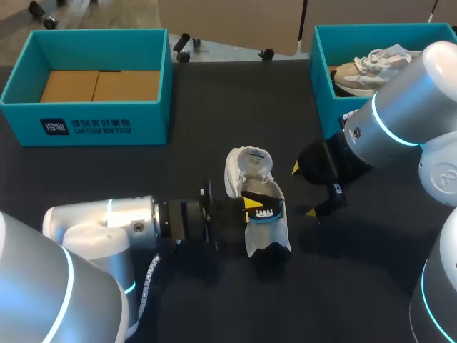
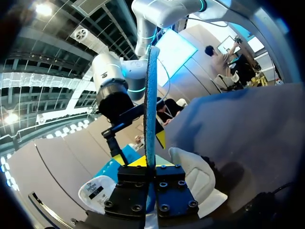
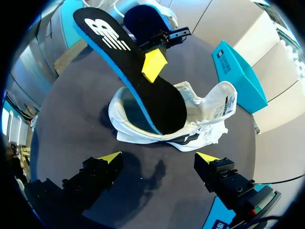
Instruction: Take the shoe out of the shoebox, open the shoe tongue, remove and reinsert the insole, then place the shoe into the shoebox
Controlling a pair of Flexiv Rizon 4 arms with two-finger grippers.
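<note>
White shoe [image 1: 250, 166], frame centre; left gripper [image 1: 250, 203] clamps black insole [image 1: 265, 211], partly inside it; right gripper [image 1: 303, 191] spread wide, empty, beside shoe.

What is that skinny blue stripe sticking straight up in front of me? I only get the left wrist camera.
Observer: That's the insole, which you are seeing edge-on. The right wrist view shows its flat face: black, with a white logo at the end away from the shoe.
Operator: Is it all the way out of the shoe?
Observer: No. In the right wrist view its lower end dips inside the white shoe.
Operator: Where's the shoebox?
Observer: The head view shows a teal box at the far right of the table, with a tan shoe in it.
</note>
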